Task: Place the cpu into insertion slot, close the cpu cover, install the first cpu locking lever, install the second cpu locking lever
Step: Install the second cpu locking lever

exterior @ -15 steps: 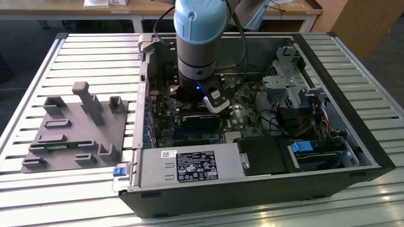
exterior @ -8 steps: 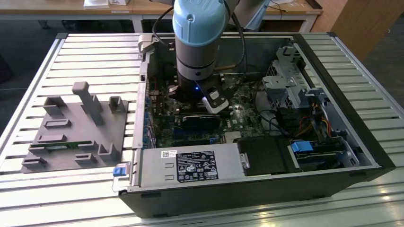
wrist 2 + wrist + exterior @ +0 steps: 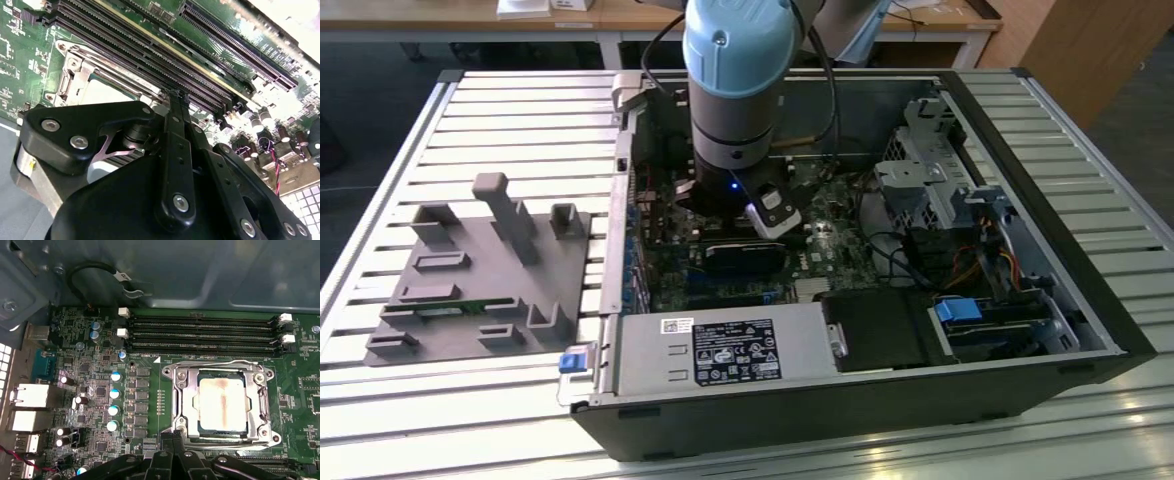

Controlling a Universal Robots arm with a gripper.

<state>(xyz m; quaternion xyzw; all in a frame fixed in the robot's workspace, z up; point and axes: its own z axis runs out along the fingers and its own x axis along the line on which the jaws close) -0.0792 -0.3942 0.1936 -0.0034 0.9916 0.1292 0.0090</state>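
Observation:
In the first wrist view the cpu (image 3: 223, 402), a pale silver square with a brownish stain, lies in the insertion slot (image 3: 220, 432), whose dark rim shows around the chip. The cpu cover (image 3: 186, 390), a dull-metal frame, lies flat over the chip's edges. Thin wire levers (image 3: 215, 363) run along the frame's sides. My gripper (image 3: 171, 438) is shut, its black fingertips together at the frame's near corner with nothing visible between them. The second wrist view shows the gripper (image 3: 175, 98) beside the cpu (image 3: 107, 92) and the cover (image 3: 75, 70). In the exterior view my arm (image 3: 740, 100) reaches into the computer case.
Long black memory slots (image 3: 200, 332) run just past the socket. Capacitors (image 3: 115, 392) and rear ports (image 3: 30, 395) stand beside it. A labelled power supply box (image 3: 720, 350), drive bays (image 3: 947, 190) and a black module (image 3: 740, 258) crowd the case. A grey fixture (image 3: 480, 270) sits on the slatted table.

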